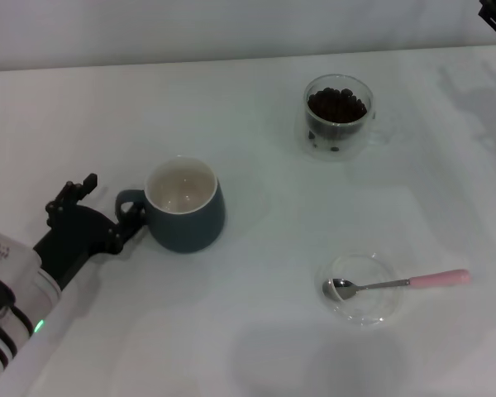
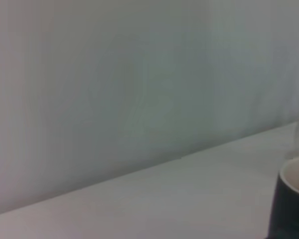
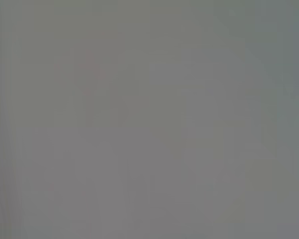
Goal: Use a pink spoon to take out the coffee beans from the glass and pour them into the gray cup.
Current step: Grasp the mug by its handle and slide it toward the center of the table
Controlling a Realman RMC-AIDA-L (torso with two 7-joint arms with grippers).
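**Left gripper by the gray cup's handle**

The left gripper sits with its fingers apart, one finger touching the gray cup's handle. The pink spoon lies well apart, its bowl in a clear saucer. The glass holds the coffee beans farther back on the worktop. Only a bit of the right arm shows, far off in the corner.

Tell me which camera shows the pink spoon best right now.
Head view: the pink spoon lies whole, its bowl in the clear saucer, its handle out on the table. Neither wrist view shows it.
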